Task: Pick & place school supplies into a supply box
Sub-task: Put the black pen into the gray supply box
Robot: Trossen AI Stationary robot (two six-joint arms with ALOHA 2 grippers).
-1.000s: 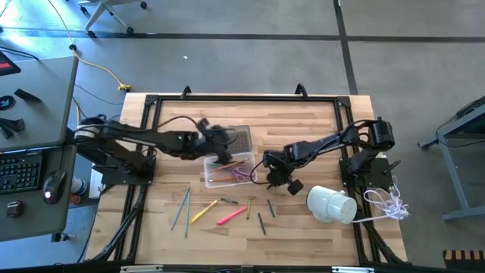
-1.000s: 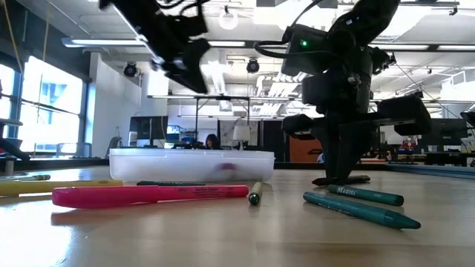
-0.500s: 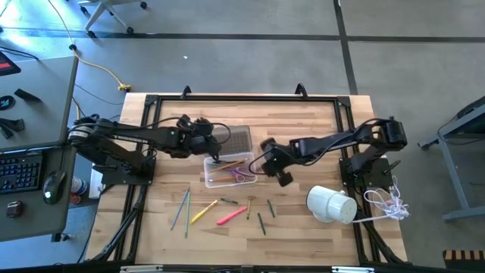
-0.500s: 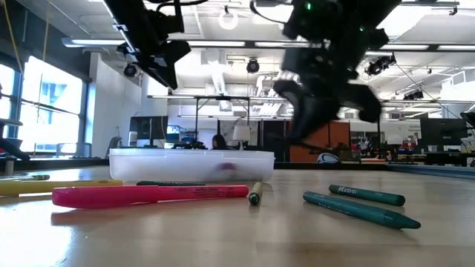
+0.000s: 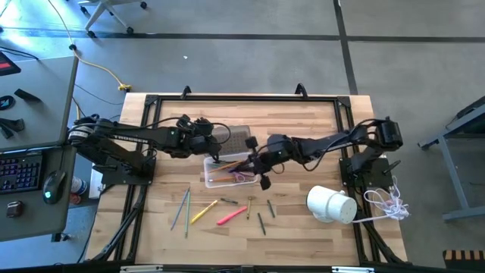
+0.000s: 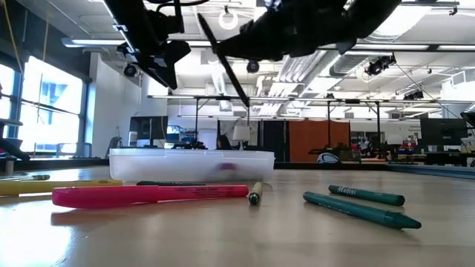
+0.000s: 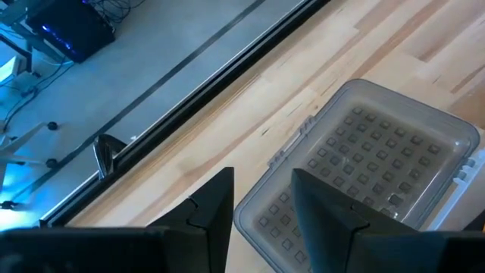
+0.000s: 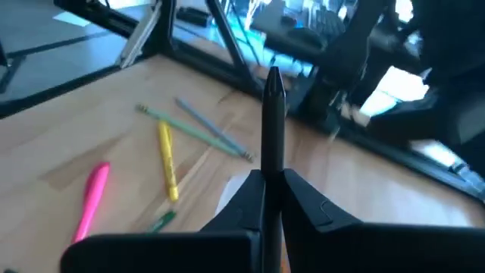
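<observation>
1. School supplies are split between two places: several already lie inside the supply box (image 5: 229, 170) near the bench's (image 5: 318, 129) middle, while others sit loose on the wood in front of it, among them a pink marker (image 5: 232, 215), a yellow pen (image 5: 203, 211) and two thin green pencils (image 5: 182, 208).
2. We see the right gripper (image 5: 260, 160) pressed together on a dark pen (image 8: 272, 121), which sticks out past its fingertips.
3. The right gripper hangs over the box's right end, so we judge the pen is held there to be dropped in with the rest.
4. In the low view the dark pen (image 6: 223, 63) slants downward above the box (image 6: 191, 164), apart from it; we think the tilt suits sliding it lengthwise into the tray.
5. The box's ribbed lid (image 7: 364, 163) lies flipped open behind the tray, which leaves the tray free from above.
6. Our left gripper (image 7: 261, 205) hovers spread and empty just beside the lid, probably parked clear of the right arm's path.
7. A white cylinder (image 5: 331, 204) rests near the bench's right side, well apart from the supplies.
</observation>
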